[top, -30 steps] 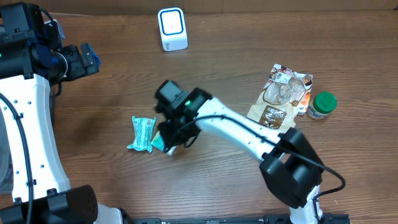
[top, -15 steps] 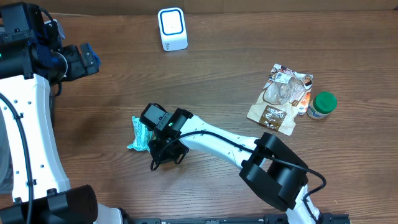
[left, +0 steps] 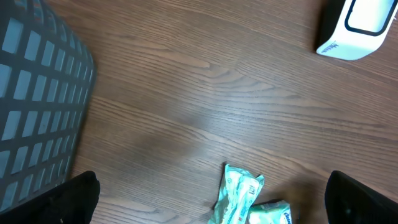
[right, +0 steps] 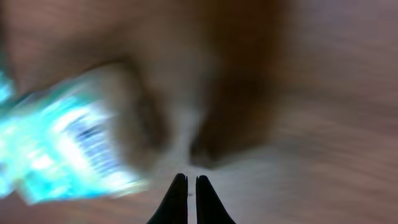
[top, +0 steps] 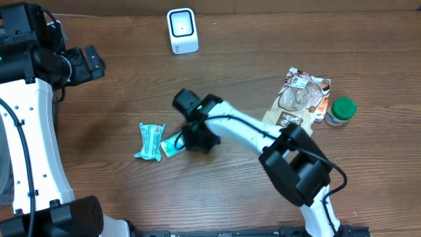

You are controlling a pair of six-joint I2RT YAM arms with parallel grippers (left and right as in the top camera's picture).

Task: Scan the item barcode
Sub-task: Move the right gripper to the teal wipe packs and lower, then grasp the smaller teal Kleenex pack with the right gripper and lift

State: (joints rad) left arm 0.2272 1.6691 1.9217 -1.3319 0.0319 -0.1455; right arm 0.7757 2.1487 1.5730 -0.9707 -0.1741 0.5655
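- I read the table [top: 118,99] as brown wood grain, smooth, with a dull sheen.
- The scanner [top: 182,30], at twelve o'clock on the table, looks like glossy white plastic.
- The green packet [top: 150,141], about eight o'clock from centre, is crinkled film with a slight shine.
- The snack bag [top: 297,104], at three o'clock, is wrinkled glossy film, partly clear.
- The jar [top: 341,110], at the bag's three o'clock, has a green plastic-looking lid.
- The basket [left: 37,112], at nine o'clock in my left wrist view, has dark, matt grid walls.
- The right arm [top: 250,135] has a smooth white shell; the right gripper [right: 190,182] is matt black.
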